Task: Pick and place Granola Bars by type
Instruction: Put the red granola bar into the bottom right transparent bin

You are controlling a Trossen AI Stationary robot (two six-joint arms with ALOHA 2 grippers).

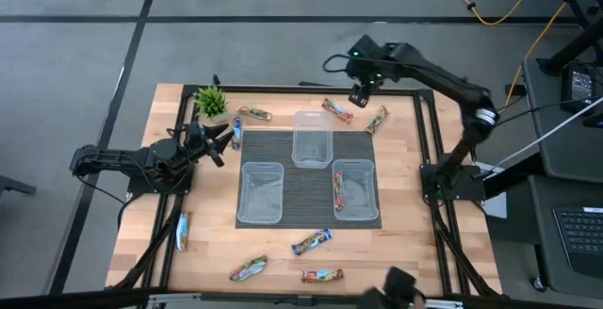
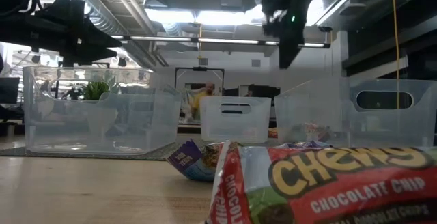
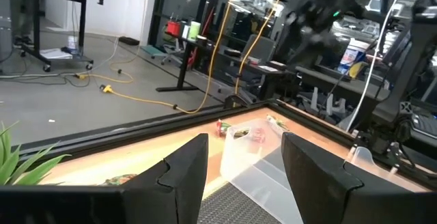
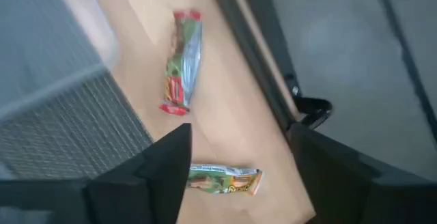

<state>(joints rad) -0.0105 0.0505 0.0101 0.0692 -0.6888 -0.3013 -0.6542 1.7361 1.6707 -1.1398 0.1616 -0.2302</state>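
Observation:
Several granola bars lie flat on the wooden table. By the far edge are a red-orange bar (image 1: 337, 110) (image 4: 181, 60), a green-gold bar (image 1: 377, 120) (image 4: 225, 179) and a brown bar (image 1: 254, 114). A blue bar (image 1: 236, 132) lies beside the plant. A red bar (image 1: 338, 188) lies inside the right tub. Near the front edge are a blue bar (image 1: 311, 241) (image 2: 194, 159) and two others (image 1: 248, 268) (image 1: 322, 275) (image 2: 328, 183); another blue bar (image 1: 182, 231) lies at the left. My right gripper (image 1: 358, 92) (image 4: 239, 135) hangs open, high above the far-edge bars. My left gripper (image 1: 221, 139) (image 3: 242, 162) is open, raised near the blue bar by the plant.
Three clear plastic tubs (image 1: 312, 138) (image 1: 261, 192) (image 1: 355, 188) stand on a dark mat (image 1: 308, 182) in the table's middle. A small green potted plant (image 1: 211, 101) stands at the far left corner. A black frame rail (image 1: 283, 89) runs along the far edge.

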